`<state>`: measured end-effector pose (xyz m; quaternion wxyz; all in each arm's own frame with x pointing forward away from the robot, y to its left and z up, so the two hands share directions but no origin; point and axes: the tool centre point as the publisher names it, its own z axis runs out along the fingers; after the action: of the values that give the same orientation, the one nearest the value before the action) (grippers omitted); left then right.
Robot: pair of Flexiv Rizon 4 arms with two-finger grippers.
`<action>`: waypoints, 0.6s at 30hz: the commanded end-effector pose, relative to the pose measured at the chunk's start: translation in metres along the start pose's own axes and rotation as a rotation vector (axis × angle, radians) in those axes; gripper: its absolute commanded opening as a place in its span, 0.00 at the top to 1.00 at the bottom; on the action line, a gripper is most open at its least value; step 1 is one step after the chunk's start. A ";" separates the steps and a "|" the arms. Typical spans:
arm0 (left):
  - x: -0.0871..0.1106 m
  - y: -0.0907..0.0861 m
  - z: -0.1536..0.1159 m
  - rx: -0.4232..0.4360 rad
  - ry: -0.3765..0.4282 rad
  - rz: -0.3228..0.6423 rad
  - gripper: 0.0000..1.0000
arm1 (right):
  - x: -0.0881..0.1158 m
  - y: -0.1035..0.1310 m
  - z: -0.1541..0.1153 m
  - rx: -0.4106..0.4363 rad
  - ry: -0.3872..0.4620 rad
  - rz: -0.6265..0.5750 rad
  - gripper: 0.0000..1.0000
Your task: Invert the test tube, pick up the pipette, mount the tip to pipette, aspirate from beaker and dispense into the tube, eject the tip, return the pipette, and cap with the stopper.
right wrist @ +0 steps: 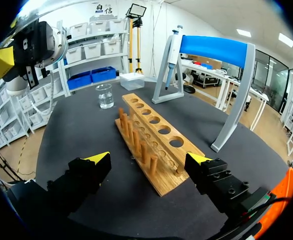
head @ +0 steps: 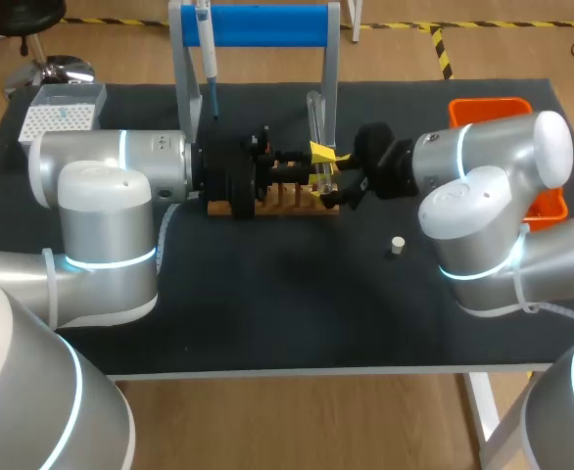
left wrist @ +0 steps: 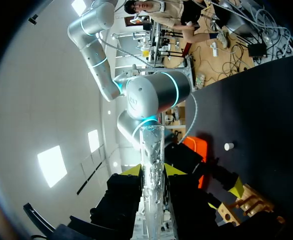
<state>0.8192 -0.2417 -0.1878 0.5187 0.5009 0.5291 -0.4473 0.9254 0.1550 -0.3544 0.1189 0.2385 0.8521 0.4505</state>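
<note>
My left gripper (left wrist: pixel 152 172) is shut on a clear glass test tube (left wrist: pixel 151 150) that sticks out past its yellow tips. From above, the tube (head: pixel 313 119) stands upright over the wooden rack (head: pixel 287 201), with the left gripper (head: pixel 318 157) around its lower part. My right gripper (right wrist: pixel 149 165) is open above the near end of the rack (right wrist: pixel 159 145), holding nothing, and sits just right of the tube (head: pixel 341 184). The pipette (head: pixel 209 59) hangs on the blue-topped stand (head: pixel 267 24). A beaker (right wrist: pixel 105 95) stands beyond the rack. The small white stopper (head: pixel 397 245) lies on the mat.
An orange bin (head: pixel 493 108) sits at the back right behind my right arm. The white tip box (head: pixel 62 113) is at the back left corner. The stand's grey legs (head: pixel 184 88) rise directly behind the rack.
</note>
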 end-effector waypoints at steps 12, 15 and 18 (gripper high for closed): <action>-0.005 0.010 -0.003 -0.006 0.005 -0.054 1.00 | 0.000 0.000 0.000 0.000 0.000 0.000 0.00; -0.009 0.022 -0.008 0.017 0.031 -0.181 1.00 | 0.000 0.000 0.000 0.000 0.000 0.000 0.00; -0.014 0.034 -0.015 0.027 0.033 -0.299 1.00 | 0.000 0.000 0.000 0.000 0.000 0.000 0.00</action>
<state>0.8385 -0.2324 -0.1821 0.4731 0.4371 0.5834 -0.4947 0.9254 0.1551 -0.3548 0.1190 0.2386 0.8520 0.4506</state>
